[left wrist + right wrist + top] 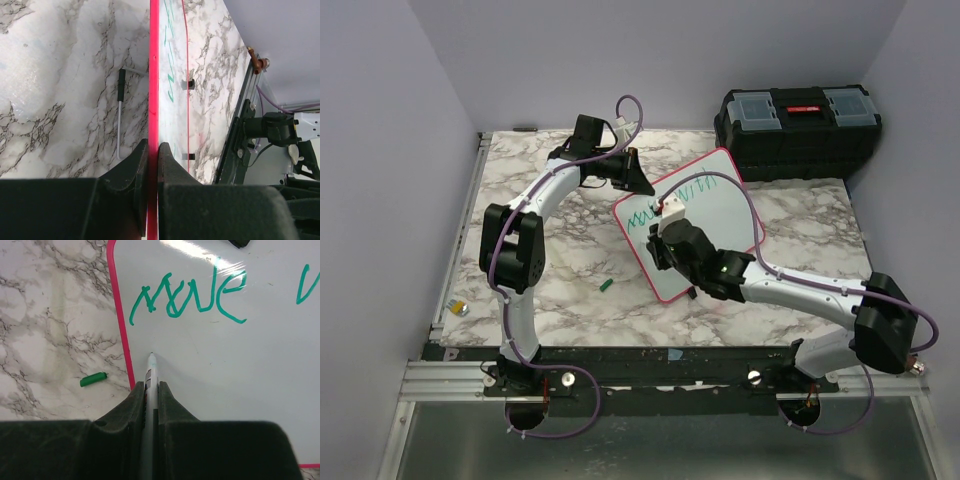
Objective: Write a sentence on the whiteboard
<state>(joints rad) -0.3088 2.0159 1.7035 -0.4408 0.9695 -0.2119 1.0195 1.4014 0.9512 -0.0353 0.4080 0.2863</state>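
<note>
1. The whiteboard (705,215) is held up above the middle of the marbled surface (570,270), turned at an angle, with its pink frame running round the edge.
2. The left fingers (140,162) are clamped on the board's pink frame at its far left corner. The left wrist view sees the board edge-on between them.
3. The right fingers (136,400) are pressed together on a marker (152,371), which points away from the wrist over the white face.
4. The marker's tip sits just below the green writing (190,297), near the left frame. I cannot tell whether it touches the board.
5. A green cap (93,379) lies on the surface just beside the frame.
6. A black toolbox (798,130) stands at the far right, beyond the board.
</note>
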